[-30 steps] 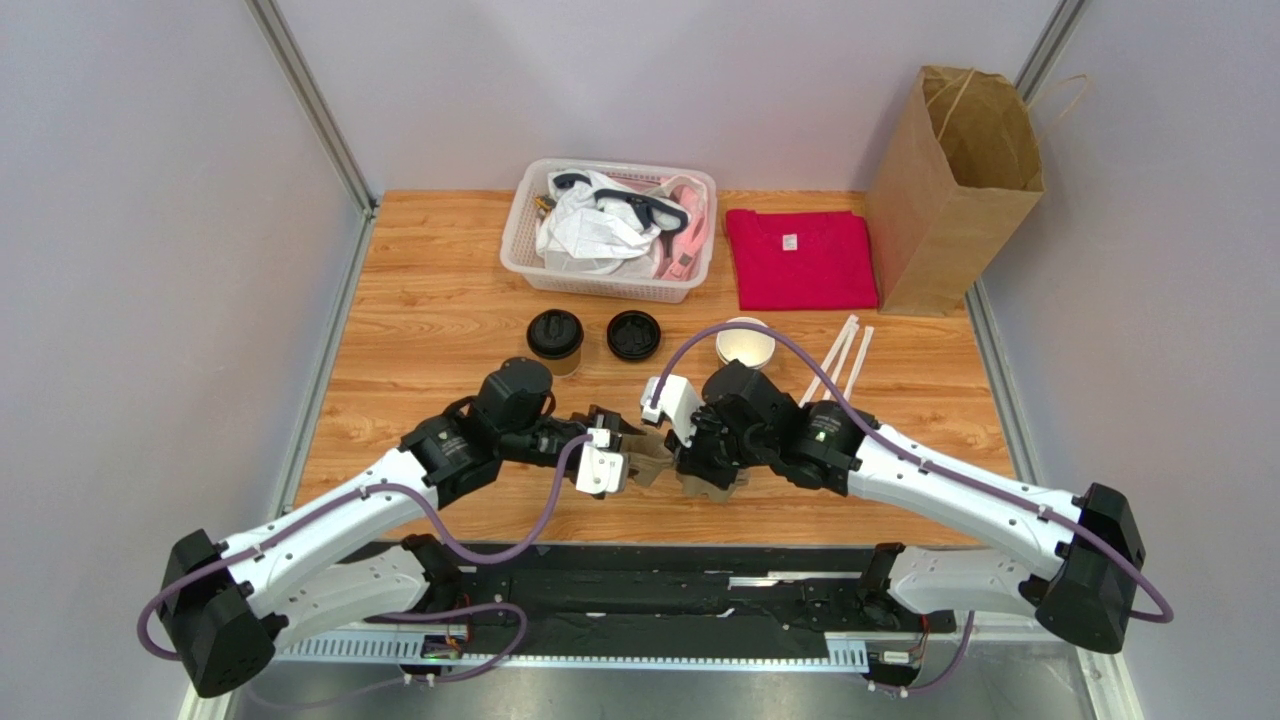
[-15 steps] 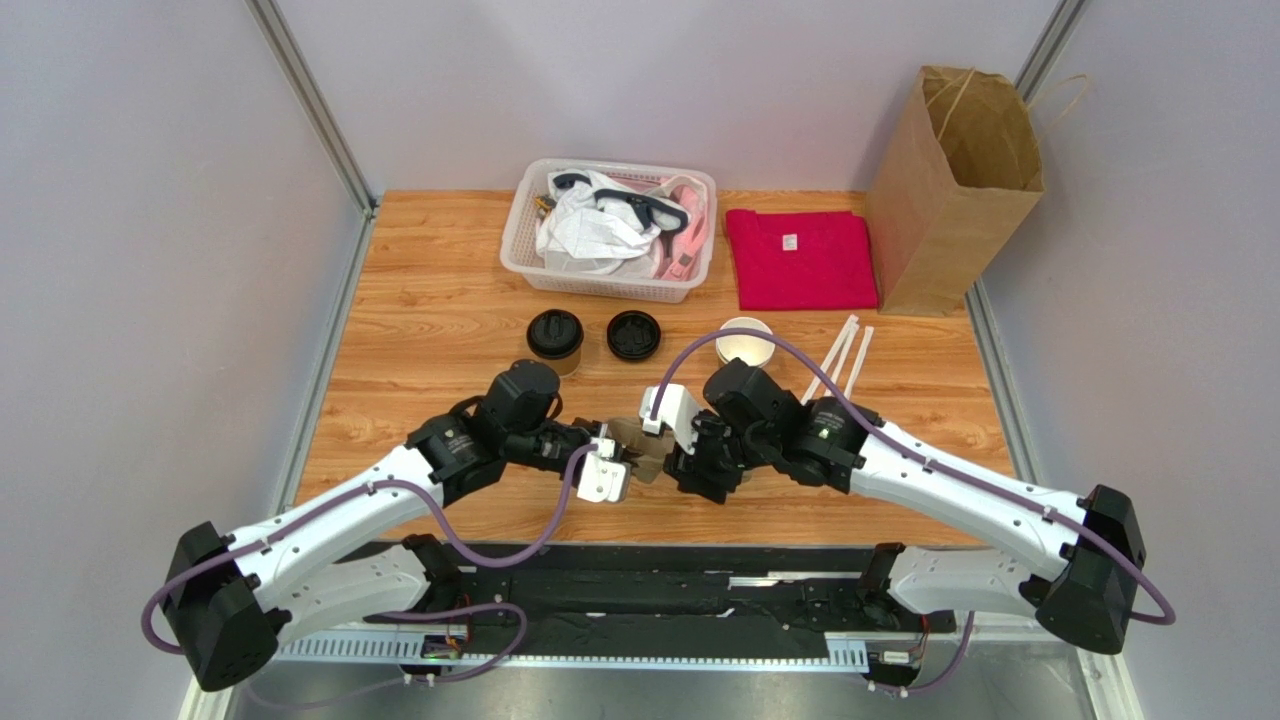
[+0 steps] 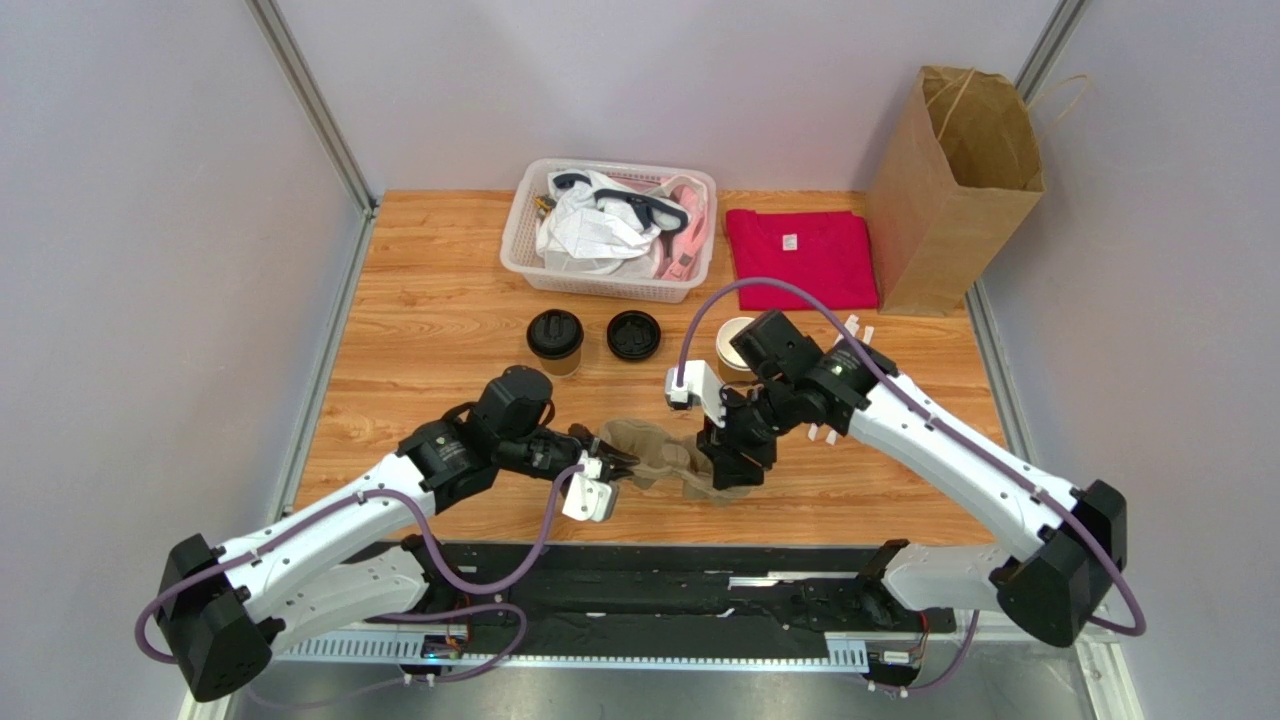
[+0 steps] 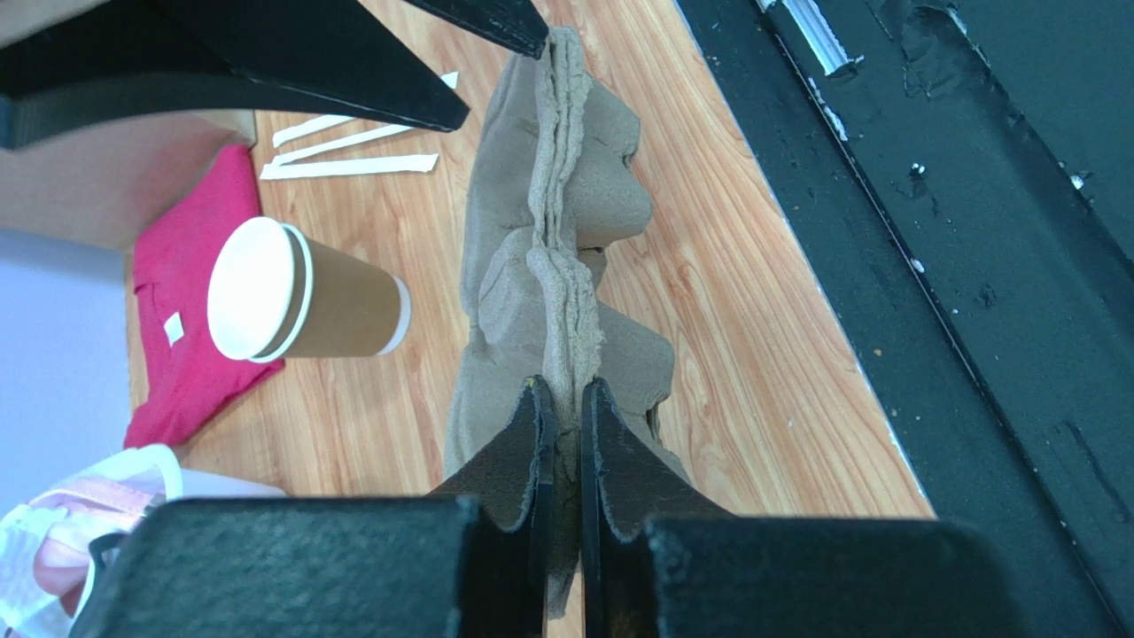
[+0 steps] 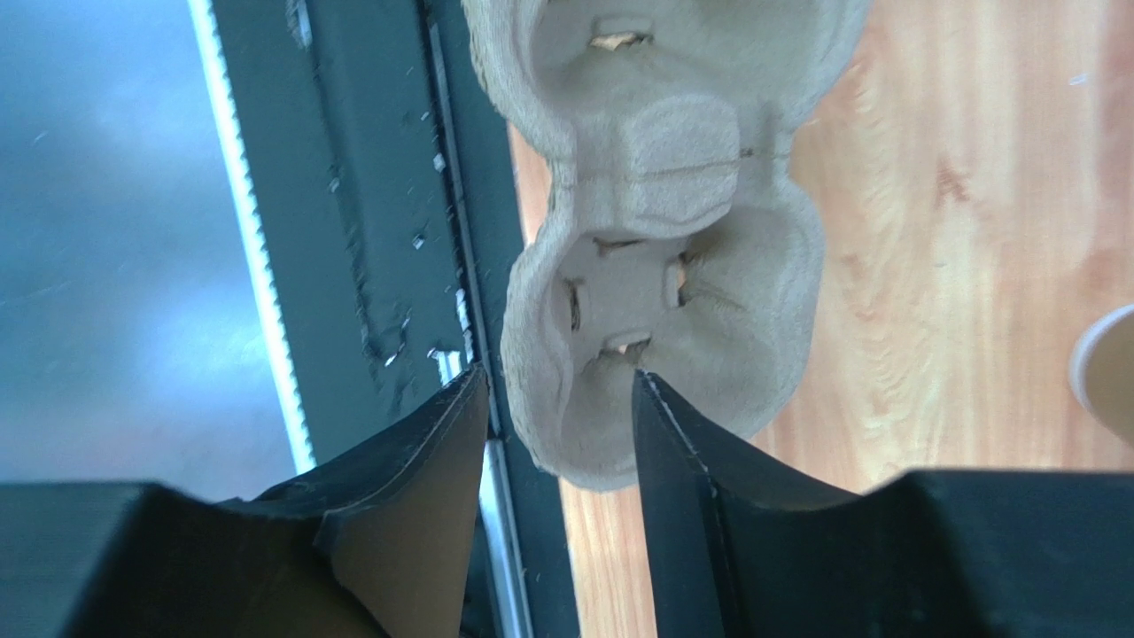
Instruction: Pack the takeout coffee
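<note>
Pulp cup tray (image 4: 526,253) changes hands.
Left gripper (image 4: 559,415) now pinches its rim; right gripper (image 5: 559,386) has released, jaws apart; takeout coffee (image 3: 555,341) not yet packed.

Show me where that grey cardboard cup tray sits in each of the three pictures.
Top external: pulp cup tray low centre.
Left wrist: centre, edge-on, pinched by the left gripper.
Right wrist: top centre, cup wells showing, its end between the right gripper and its open fingers.
Shared landmark: the black base plate along the wooden table edge.
</note>
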`<action>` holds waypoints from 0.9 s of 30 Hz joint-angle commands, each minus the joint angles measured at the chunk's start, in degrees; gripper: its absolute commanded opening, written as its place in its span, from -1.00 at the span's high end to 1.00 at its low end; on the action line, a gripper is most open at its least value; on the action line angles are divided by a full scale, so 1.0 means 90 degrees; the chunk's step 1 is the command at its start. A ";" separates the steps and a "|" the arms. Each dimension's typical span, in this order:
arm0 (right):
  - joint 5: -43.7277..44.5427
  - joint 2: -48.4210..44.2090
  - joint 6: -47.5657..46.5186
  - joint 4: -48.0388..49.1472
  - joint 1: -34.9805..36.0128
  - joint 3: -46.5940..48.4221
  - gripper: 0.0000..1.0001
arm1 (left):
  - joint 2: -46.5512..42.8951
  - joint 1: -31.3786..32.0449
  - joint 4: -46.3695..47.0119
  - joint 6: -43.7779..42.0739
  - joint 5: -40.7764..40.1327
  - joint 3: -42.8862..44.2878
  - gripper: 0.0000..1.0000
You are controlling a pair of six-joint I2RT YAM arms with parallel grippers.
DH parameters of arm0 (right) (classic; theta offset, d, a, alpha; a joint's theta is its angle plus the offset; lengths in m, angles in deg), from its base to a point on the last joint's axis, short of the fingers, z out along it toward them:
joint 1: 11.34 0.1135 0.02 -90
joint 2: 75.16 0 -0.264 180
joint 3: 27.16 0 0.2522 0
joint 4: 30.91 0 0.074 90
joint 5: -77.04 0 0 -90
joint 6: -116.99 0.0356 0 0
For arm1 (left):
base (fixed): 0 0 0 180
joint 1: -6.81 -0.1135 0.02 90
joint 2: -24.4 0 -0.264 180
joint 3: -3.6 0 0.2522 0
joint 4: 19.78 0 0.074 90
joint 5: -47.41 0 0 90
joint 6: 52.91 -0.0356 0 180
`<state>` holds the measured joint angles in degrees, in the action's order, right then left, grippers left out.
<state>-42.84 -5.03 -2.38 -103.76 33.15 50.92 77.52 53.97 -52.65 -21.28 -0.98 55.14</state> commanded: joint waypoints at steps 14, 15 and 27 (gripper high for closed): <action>-0.1591 0.1173 -0.0858 -0.1208 -0.0168 0.0911 0.28 | -0.0073 -0.0015 0.0161 -0.0555 0.0504 0.0040 0.99; -0.1581 0.1231 -0.0839 -0.1179 -0.0178 0.0930 0.28 | -0.0073 -0.0015 0.0161 -0.0565 0.0504 0.0031 0.99; -0.1591 0.1485 -0.0702 -0.0886 -0.0227 0.0979 0.29 | -0.0248 -0.0015 0.0142 -0.0634 0.0592 -0.0067 0.99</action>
<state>-55.78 8.04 -9.26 -114.25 31.16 57.80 76.95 53.97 -53.49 -24.06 0.44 54.99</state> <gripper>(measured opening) 0.347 0.088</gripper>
